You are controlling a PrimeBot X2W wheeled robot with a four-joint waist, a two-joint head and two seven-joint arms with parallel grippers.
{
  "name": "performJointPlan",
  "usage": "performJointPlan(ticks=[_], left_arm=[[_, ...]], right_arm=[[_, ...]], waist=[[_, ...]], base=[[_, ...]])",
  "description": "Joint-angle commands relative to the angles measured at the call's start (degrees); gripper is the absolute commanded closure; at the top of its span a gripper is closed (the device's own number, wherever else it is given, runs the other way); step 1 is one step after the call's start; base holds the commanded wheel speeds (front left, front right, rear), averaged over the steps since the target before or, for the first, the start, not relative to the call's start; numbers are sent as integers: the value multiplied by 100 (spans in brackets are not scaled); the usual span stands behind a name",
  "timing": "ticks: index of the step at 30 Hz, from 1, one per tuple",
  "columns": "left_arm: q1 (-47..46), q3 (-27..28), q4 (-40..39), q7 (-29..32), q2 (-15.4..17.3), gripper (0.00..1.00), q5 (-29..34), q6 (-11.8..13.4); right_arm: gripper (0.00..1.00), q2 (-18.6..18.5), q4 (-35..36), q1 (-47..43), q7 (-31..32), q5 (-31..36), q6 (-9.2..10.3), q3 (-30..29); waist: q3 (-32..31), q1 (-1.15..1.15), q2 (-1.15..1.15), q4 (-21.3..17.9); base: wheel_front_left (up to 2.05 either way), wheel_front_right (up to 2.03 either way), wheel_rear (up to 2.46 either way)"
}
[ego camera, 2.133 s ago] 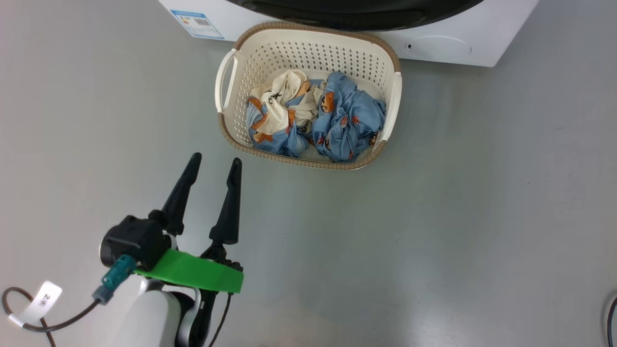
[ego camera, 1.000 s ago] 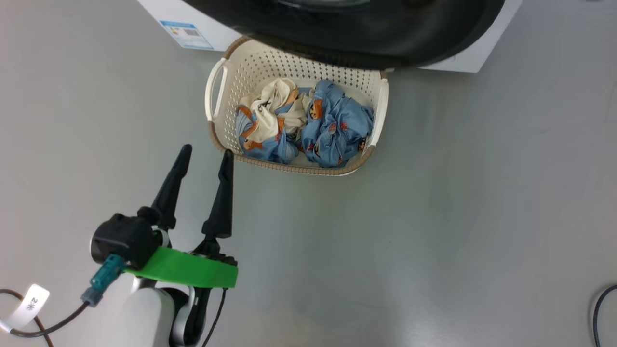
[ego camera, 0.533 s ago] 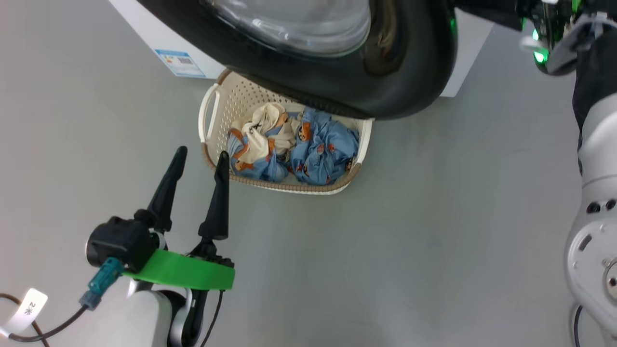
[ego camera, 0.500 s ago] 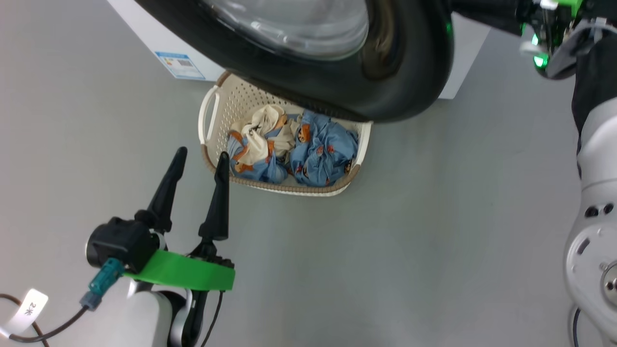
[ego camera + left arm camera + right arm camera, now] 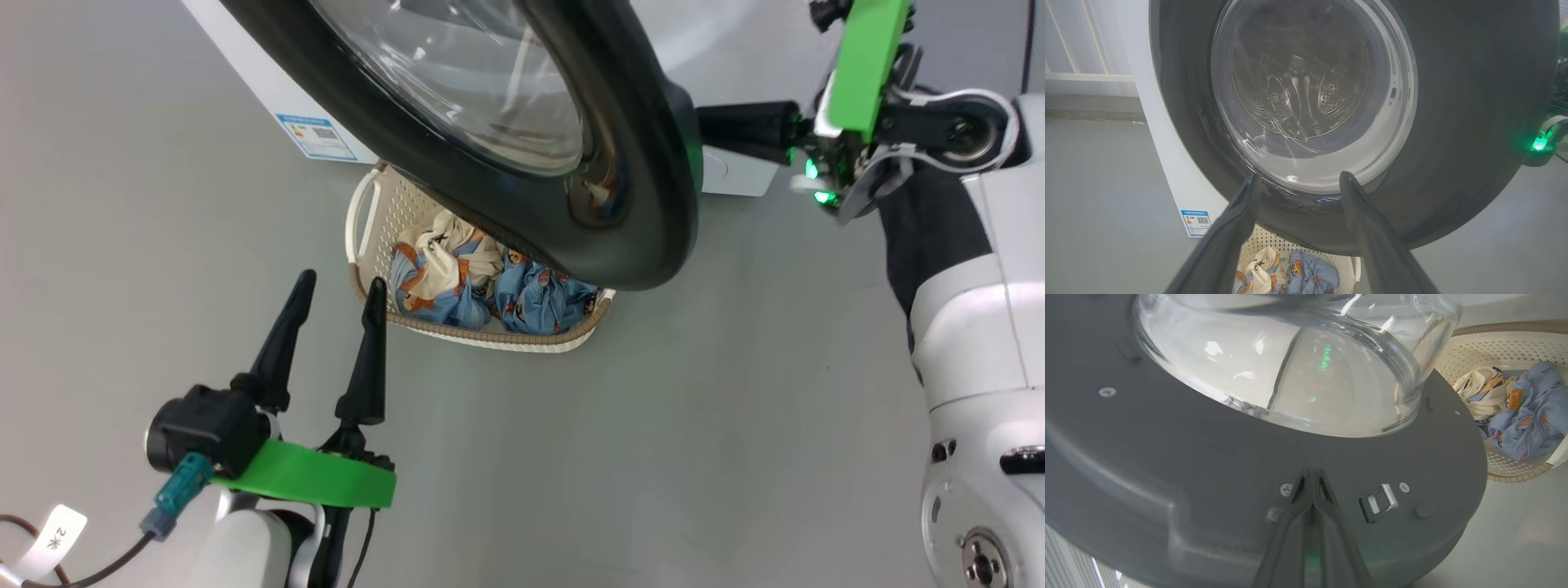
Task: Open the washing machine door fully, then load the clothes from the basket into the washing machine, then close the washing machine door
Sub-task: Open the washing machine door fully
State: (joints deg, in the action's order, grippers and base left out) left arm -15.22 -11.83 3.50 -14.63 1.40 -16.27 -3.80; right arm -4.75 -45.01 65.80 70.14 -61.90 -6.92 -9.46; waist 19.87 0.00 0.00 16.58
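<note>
Black and glossy, the door [image 5: 473, 122] takes up the upper middle of the head view. It is swung out from the washer [image 5: 1192, 183] and stands partly open. Its lower rim hangs over the far half of the basket [image 5: 490, 336]. The basket sits on the grey floor [image 5: 653, 449] at the centre of the frame, just in front of the washer and near its blue label [image 5: 315, 136]. The clothes [image 5: 457, 282] lie crumpled in the basket, the cream piece on the left touching the blue printed piece on the right.

The right gripper [image 5: 1311, 473] comes in from the upper right of the head view, pointing left at the door's edge. In the right wrist view its two fingers are pressed together with nothing between them. Their tips rest on the door's grey inner face, below the glass bowl [image 5: 1290, 367]. They are just beside a screw [image 5: 1286, 489], with the metal latch [image 5: 1378, 500] near on the right of that frame.

The left gripper [image 5: 341, 278] is at the lower left of the head view, its fingers spread apart and empty. The right fingertip is just beside the basket's near left corner; whether it touches cannot be told. In the left wrist view the fingers frame the glass bowl, through which the steel drum [image 5: 1298, 90] shows.
</note>
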Motion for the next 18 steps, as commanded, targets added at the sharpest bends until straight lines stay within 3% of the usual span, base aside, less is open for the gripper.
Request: performJointPlan(ticks=[1,18], left_arm=[[17,207,-138,-37,148,0,27,-5],[52,240,-143,-37,148,0,84,-7]], right_arm=[[100,187,188,-55,-43,-155,-57,203],[100,187,559,-893,-858,-1984,-57,2169]], waist=[[-15,0,0,17],[-158,0,0,-17]], base=[[0,0,0],[0,0,0]])
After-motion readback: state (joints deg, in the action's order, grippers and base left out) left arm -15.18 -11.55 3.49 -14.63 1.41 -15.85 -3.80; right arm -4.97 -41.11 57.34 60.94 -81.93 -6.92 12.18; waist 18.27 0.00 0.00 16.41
